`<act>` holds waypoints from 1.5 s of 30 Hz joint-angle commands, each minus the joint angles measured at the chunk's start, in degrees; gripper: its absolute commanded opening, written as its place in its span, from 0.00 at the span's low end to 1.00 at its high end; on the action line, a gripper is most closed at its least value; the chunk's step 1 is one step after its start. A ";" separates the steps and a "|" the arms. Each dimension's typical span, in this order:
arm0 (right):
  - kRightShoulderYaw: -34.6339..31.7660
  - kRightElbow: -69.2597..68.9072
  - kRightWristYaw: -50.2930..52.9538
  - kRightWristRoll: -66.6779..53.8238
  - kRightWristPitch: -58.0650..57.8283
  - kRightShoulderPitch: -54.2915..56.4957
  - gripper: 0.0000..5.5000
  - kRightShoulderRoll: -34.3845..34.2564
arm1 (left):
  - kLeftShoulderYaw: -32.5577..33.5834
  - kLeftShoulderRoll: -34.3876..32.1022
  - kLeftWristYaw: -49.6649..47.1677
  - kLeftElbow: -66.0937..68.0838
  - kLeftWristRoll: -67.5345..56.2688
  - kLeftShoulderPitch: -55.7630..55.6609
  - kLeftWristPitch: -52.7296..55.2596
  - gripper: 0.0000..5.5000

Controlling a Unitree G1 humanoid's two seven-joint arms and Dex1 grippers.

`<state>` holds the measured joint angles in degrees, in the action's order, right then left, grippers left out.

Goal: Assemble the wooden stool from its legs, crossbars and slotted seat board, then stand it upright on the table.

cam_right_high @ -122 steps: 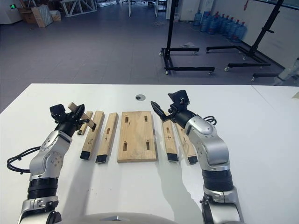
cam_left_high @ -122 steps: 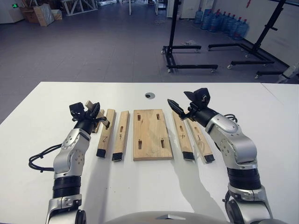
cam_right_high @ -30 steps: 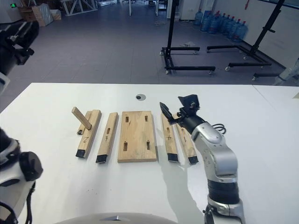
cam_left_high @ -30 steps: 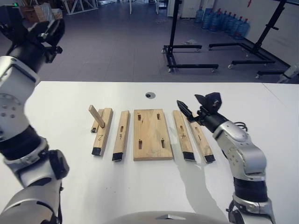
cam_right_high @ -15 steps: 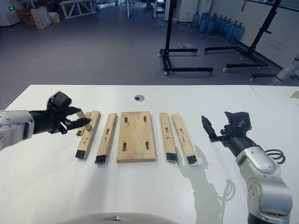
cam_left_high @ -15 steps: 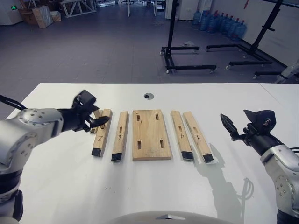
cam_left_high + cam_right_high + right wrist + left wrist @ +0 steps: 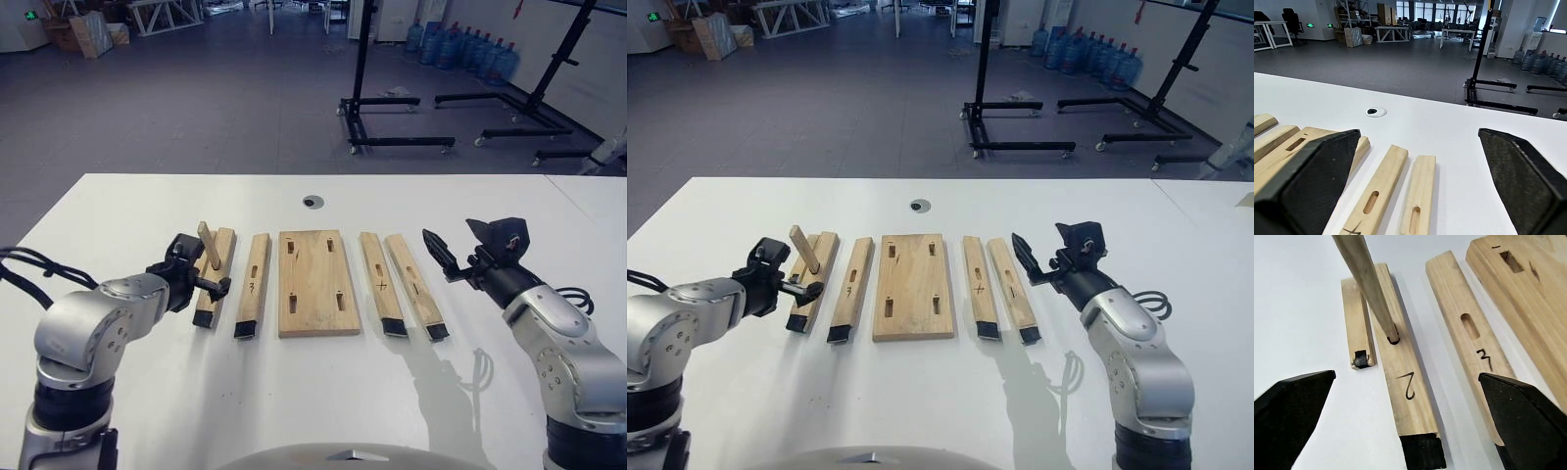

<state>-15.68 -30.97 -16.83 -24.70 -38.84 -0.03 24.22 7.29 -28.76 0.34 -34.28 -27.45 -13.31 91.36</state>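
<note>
The slotted seat board (image 7: 318, 282) lies flat in the middle of the white table. Left of it lie leg 3 (image 7: 254, 284) and leg 2 (image 7: 216, 269), right of it two more legs (image 7: 375, 282) (image 7: 413, 284). A crossbar (image 7: 1364, 279) stands tilted in leg 2's slot. A second crossbar (image 7: 1356, 325) lies flat beside leg 2. My left gripper (image 7: 201, 266) hovers open at leg 2's left edge, its fingers (image 7: 1293, 401) spread wide, holding nothing. My right gripper (image 7: 460, 253) hangs open just right of the rightmost leg, empty.
A round grommet hole (image 7: 313, 201) sits in the table behind the board. Cables (image 7: 20, 269) trail by the left arm and the right arm (image 7: 578, 294). Bare tabletop (image 7: 313, 392) stretches in front of the parts. Black stand frames are on the floor beyond.
My left arm came down from high up toward the table and drew in beside leg 2. My right gripper swung out right, then back toward the rightmost leg. The crossbar my left gripper held earlier now stands in leg 2's slot; the board and the other legs stayed put.
</note>
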 commanded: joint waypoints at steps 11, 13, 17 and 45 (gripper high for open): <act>3.23 4.36 -0.49 0.47 0.27 4.87 0.81 0.56 | -1.16 11.46 -3.73 13.80 12.55 2.07 -8.62 0.98; 3.67 4.95 -0.64 0.49 0.37 5.53 0.81 0.56 | -1.57 12.20 -2.43 16.18 12.67 2.08 -10.81 0.98; 3.99 5.23 -0.50 0.45 0.29 6.18 0.81 0.49 | -2.12 12.76 -0.65 17.77 12.82 2.02 -12.46 0.98; 6.03 6.82 -0.14 0.24 0.14 8.79 0.81 -0.36 | -4.53 11.64 0.21 23.81 17.78 7.84 -19.06 0.37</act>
<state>-9.83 -24.96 -16.80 -24.71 -38.63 7.75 23.98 4.24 -16.43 0.61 -14.62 -11.59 -9.12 70.78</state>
